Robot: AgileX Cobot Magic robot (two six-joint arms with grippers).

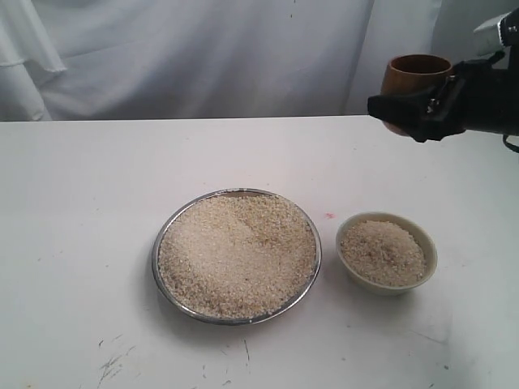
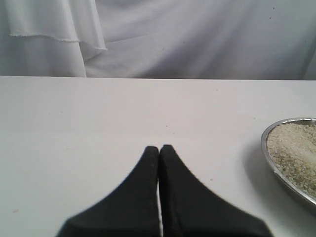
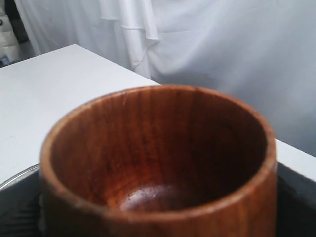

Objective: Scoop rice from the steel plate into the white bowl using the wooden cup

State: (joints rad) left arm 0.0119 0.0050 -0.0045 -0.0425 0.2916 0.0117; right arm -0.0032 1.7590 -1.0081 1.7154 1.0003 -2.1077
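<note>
The steel plate (image 1: 156,253) of rice (image 1: 237,255) lay beside the white bowl (image 1: 365,284) for short transfers; the right gripper (image 1: 403,110) clasped the wooden cup (image 1: 405,81) upright, while the left gripper (image 2: 159,148) sat closed.

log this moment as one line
right claw: holding empty wooden cup upright | left claw: shut | white bowl: holds rice | steel plate: rice

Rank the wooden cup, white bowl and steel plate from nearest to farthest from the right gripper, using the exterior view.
1. wooden cup: held in the right gripper, raised at far right.
2. white bowl: resting on the table, right side.
3. steel plate: middle of the table, left of the bowl.
</note>
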